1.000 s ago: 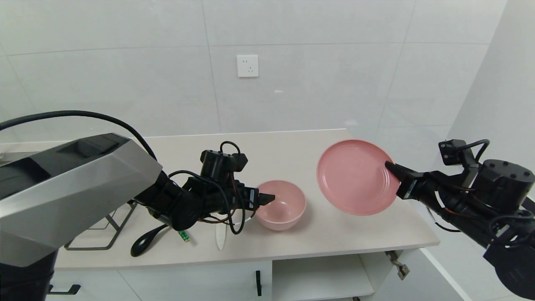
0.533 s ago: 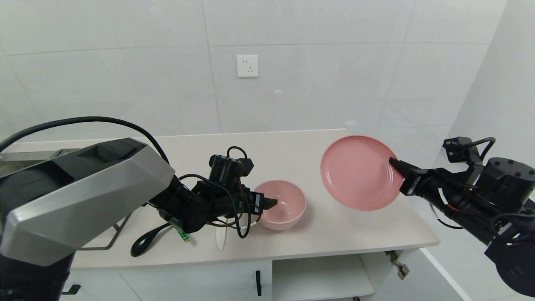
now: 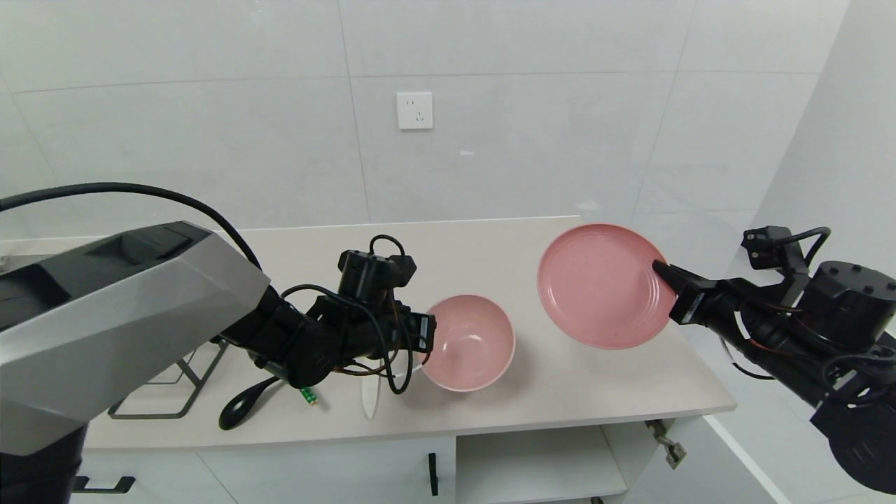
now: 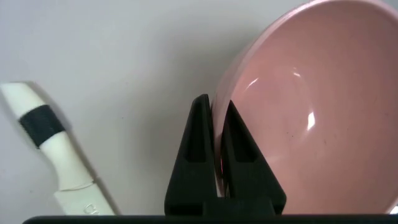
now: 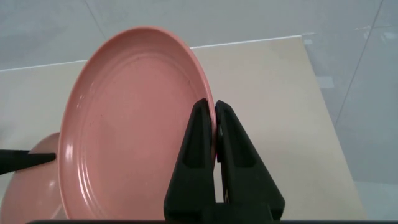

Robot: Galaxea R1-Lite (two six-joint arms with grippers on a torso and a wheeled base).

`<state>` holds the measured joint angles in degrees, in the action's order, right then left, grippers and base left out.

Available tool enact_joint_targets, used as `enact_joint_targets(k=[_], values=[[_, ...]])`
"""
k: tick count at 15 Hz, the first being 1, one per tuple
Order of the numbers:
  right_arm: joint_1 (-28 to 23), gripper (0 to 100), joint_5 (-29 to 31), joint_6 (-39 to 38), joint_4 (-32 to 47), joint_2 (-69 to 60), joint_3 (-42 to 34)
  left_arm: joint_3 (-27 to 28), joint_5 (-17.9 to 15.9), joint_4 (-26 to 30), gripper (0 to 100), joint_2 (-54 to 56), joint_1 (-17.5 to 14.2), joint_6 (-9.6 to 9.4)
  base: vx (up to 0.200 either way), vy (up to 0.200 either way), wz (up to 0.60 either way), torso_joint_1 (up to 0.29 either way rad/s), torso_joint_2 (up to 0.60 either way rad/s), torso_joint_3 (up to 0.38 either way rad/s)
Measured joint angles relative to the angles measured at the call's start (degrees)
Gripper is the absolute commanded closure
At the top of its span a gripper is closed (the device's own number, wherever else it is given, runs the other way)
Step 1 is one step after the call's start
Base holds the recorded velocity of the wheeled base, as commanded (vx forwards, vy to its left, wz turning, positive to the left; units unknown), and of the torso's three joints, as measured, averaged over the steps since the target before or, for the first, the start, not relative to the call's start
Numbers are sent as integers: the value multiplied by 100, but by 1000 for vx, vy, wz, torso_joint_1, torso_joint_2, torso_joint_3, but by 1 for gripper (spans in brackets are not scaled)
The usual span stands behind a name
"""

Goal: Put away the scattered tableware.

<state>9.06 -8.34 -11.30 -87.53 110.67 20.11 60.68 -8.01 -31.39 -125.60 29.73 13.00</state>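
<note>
A pink bowl (image 3: 467,341) hangs tilted over the counter's middle, its opening turned toward me, with my left gripper (image 3: 428,333) shut on its left rim. The left wrist view shows that rim (image 4: 219,134) pinched between the two black fingers of my left gripper (image 4: 215,115). A pink plate (image 3: 602,285) is held up, steeply tilted, above the counter's right end. My right gripper (image 3: 663,274) is shut on its right edge, and the right wrist view has the plate (image 5: 130,124) clamped in the right gripper (image 5: 215,118).
A white knife (image 3: 369,395) and a black ladle (image 3: 241,404) lie on the beige counter (image 3: 546,399) near its front edge. A wire rack (image 3: 183,378) stands at the left. The knife handle (image 4: 53,146) lies beside the bowl. An open shelf (image 3: 539,465) sits below the counter.
My left gripper has lifted and tipped the pink bowl, so its opening now faces me. The right arm has raised the pink plate slightly.
</note>
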Motion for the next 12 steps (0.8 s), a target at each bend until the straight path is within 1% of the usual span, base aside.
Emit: enact_joint_targets(k=[2,3,5,7,8,10,12], values=[[-29,100,7,-7,-17,-13,77,-179,16,-101,100,319,-44,-16,0,0,0,0,0,0],[-33,100,16,-7,-60,-26,110,-335,24,-273,100,545,-49,-17,0,0,0,0,0,0],[-18,100,121,-11,-137,-144,174,-816,27,-561,100,1126,-16,-9,0,0,0,0,0,0],[17,100,156,-38,-154,-278,210,-1356,21,-673,100,1830,9,16,0,0,0,0,0,0],[30,100,150,-51,-151,-341,216,-1690,-17,-703,100,2254,-7,57,0,0,0,0,0,0],[78,100,137,-63,-149,-435,185,-2313,-127,-742,100,2951,-74,241,0,0,0,0,0,0],[180,100,126,-123,-176,-499,157,-3076,-178,-919,100,3439,-124,285,0,0,0,0,0,0]])
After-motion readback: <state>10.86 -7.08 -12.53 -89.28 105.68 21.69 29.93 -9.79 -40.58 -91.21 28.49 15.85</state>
